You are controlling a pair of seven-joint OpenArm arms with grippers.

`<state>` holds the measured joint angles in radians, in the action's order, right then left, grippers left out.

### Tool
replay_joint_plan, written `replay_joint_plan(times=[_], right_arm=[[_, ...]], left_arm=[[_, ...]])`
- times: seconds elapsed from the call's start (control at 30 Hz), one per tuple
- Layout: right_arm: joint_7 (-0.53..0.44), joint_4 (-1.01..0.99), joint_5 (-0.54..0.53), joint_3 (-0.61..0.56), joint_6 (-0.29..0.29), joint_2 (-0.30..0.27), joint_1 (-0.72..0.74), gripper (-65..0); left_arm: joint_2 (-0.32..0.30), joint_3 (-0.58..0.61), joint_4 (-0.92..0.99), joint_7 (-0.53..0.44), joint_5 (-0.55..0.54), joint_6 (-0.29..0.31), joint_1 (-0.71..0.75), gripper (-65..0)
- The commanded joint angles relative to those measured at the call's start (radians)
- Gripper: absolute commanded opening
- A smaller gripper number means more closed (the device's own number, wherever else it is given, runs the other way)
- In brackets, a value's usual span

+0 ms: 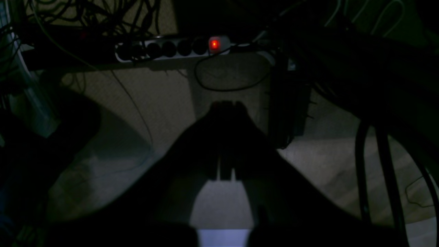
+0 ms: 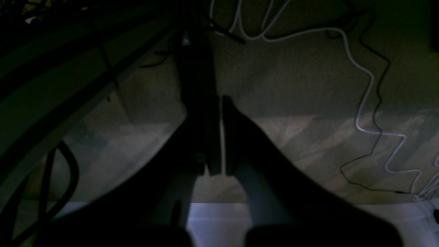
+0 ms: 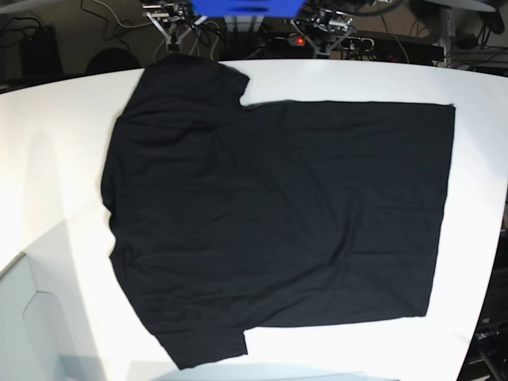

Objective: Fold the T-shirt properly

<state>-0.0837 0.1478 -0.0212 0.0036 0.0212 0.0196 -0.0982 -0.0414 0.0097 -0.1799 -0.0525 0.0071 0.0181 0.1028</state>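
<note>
Both grippers are clenched on nothing: your left gripper (image 1: 224, 106) and right gripper (image 2: 214, 103) each show fingers pressed together in their wrist views, silhouetted over a dim floor with cables and a power strip (image 1: 171, 49), not over the work surface. Both arms appear at the top of the base view, so you start from just beyond the table's far edge.

Your T-shirt (image 3: 278, 214) lies spread flat on the white table (image 3: 55, 159), plain black face up, collar end to the left, hem along the right, one sleeve at the far left edge and the other at the near left edge. No fold has been made yet, I judge.

Watch these risks:
- The near sleeve sits just beside the table's near edge; a pull toward you could drag cloth over the lip and let its weight slide the shirt off.
- Black cloth shows few creases, so you may misjudge where an edge ends and pinch only table, or grab two layers at a sleeve.
- Lifting one corner alone would likely skew the soft fabric and leave a crooked fold.
- Bringing the arms in while the jaws are pressed together could plough and bunch the far edge.
</note>
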Motion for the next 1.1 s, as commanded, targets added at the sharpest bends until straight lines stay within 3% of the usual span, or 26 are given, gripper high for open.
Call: replay_joint_plan(times=[0.0,0.9,1.07], right_arm=[[-0.011,0.002,0.008,-0.001,-0.019,0.004,-0.007,-64.9],[-0.011,0.003,0.008,0.000,-0.019,0.004,-0.007,-64.9],[-0.083,0.003,0.008,0.000,-0.019,0.004,-0.033,-64.9]], left_arm=[[-0.002,-0.001,-0.005,-0.007,0.000,-0.011,0.005,-64.9],[-0.002,-0.001,-0.008,-0.011,0.000,-0.011,0.005,-64.9],[-0.022,-0.001,-0.008,-0.137,0.000,-0.008,0.044,-65.0]])
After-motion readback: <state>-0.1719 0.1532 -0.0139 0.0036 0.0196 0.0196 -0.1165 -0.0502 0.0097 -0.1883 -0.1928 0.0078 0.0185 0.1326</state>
